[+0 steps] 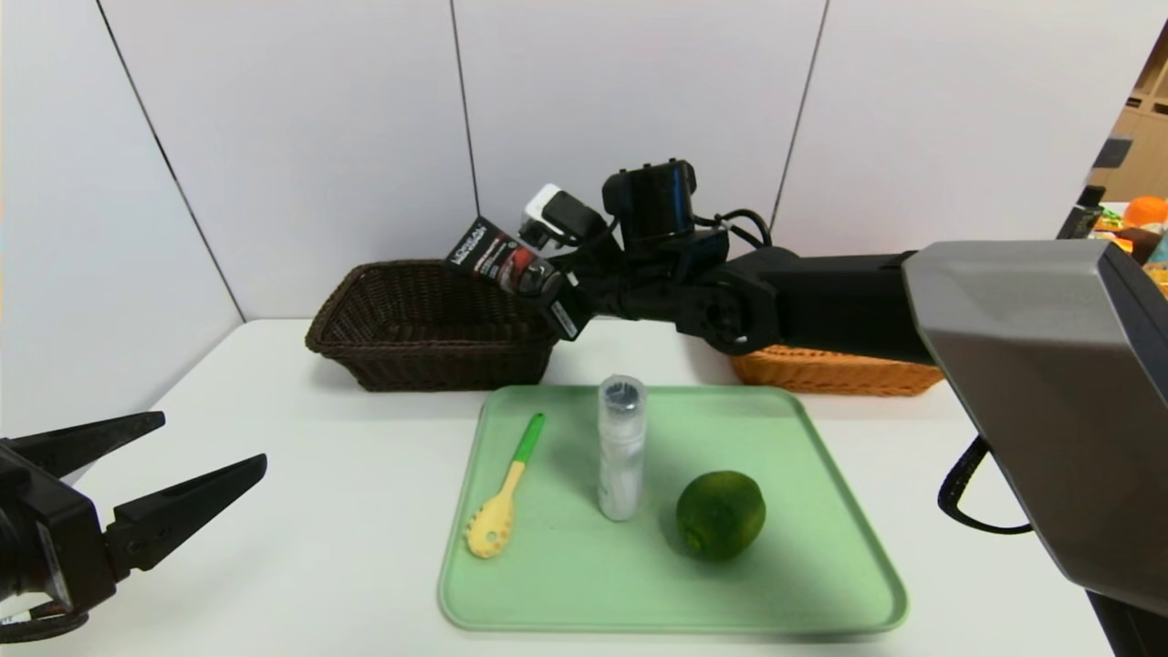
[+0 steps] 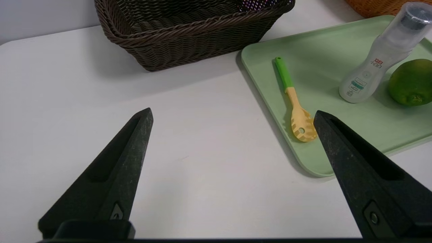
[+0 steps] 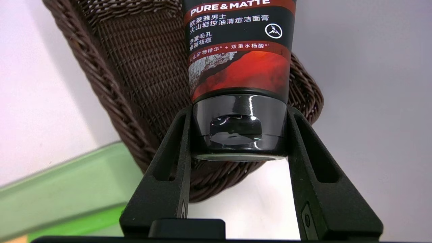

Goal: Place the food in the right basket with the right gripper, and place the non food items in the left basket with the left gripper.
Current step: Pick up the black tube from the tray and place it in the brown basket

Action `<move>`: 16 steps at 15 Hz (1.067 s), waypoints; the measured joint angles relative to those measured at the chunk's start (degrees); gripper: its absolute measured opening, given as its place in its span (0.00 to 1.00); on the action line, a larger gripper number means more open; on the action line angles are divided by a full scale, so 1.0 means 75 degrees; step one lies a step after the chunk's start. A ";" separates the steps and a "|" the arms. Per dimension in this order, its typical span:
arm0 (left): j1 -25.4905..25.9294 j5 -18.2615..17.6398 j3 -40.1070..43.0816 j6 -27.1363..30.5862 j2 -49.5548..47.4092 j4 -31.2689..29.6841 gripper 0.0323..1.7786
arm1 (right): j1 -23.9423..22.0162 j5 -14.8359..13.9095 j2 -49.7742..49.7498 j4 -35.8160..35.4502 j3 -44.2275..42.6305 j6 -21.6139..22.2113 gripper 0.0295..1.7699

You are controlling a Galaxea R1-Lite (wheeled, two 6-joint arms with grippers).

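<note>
My right gripper (image 1: pixel 550 294) (image 3: pixel 238 113) is shut on the glossy cap of a black and red face-wash tube (image 1: pixel 495 255) (image 3: pixel 239 50). It holds the tube tilted in the air above the right end of the dark brown left basket (image 1: pixel 411 351) (image 3: pixel 135 67). My left gripper (image 1: pixel 210 441) (image 2: pixel 233 112) hangs open and empty over the table at the near left. On the green tray (image 1: pixel 821 520) (image 2: pixel 324 44) lie a lime (image 1: pixel 719 514) (image 2: pixel 410 82), an upright translucent bottle (image 1: pixel 620 447) (image 2: pixel 374 64) and a yellow pasta spoon with a green handle (image 1: pixel 502 502) (image 2: pixel 293 101).
The orange right basket (image 1: pixel 821 374) (image 2: pixel 378 6) stands behind the tray, mostly hidden by my right arm. The white table ends at a white panel wall behind the baskets. Cluttered shelves show at the far right.
</note>
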 joint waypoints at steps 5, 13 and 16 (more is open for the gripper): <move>0.0000 0.0005 0.0111 0.0007 -0.0003 -0.0013 0.95 | 0.0060 0.0010 0.0257 -0.0707 0.0000 0.0008 0.45; 0.0000 0.0002 0.0210 0.0008 -0.0003 -0.0007 0.95 | 0.0224 -0.0192 0.0536 -0.2139 -0.0081 0.0003 0.45; 0.0000 0.0002 0.0257 0.0008 -0.0007 0.0002 0.95 | 0.0255 -0.0171 0.0618 -0.2212 -0.0091 -0.0015 0.45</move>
